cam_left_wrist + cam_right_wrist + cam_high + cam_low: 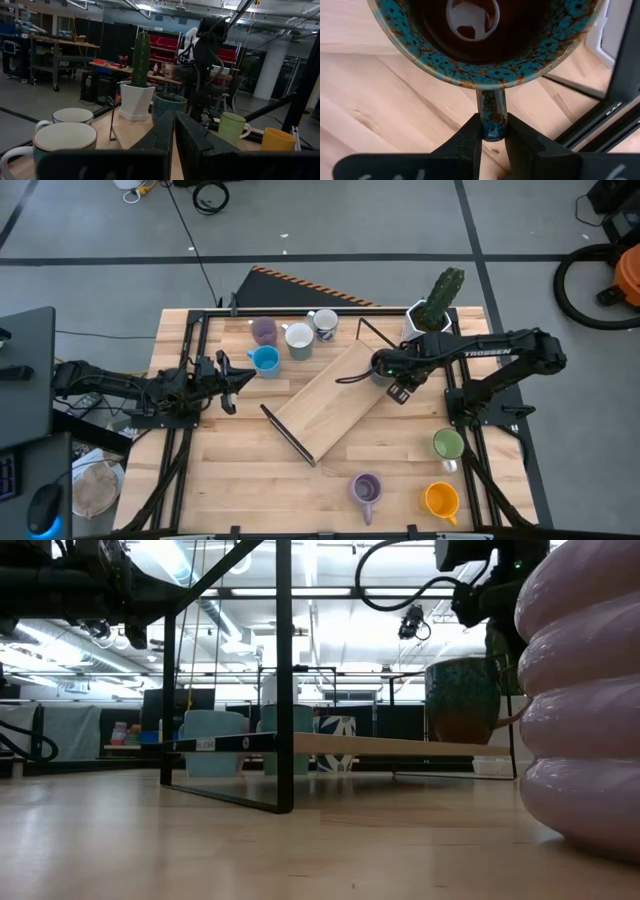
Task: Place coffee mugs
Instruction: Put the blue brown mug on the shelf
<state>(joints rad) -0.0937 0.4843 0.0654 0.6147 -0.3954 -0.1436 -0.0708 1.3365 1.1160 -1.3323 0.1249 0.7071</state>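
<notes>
The dark brown mug with a teal speckled glaze (382,366) stands upright over the far right end of the tilted wooden shelf board (335,395). My right gripper (492,131) is shut on its handle. A blue mug (265,360), a lavender mug (263,330) and two white mugs (298,338) (324,323) stand at the far left. Near the right edge are a green mug (447,444) and an orange mug (441,499), and at the front, right of the middle, a second lavender mug (365,487). My left gripper (235,377) is shut and waits by the blue mug, touching nothing. My right gripper pinches the dark mug's handle (492,117) between its two fingers, at the handle's outer curve. The fingers come from above, pointing down, and the wrist view looks into the mug's mouth. The mug (462,700) stays upright at the board's surface; whether it rests there I cannot tell.
A white angular pot with a green cactus (435,310) stands at the far right, just beyond the right gripper. The board sits on a black wire frame (290,435) that slants across the table's middle. Black frame rails (190,380) run along both sides.
</notes>
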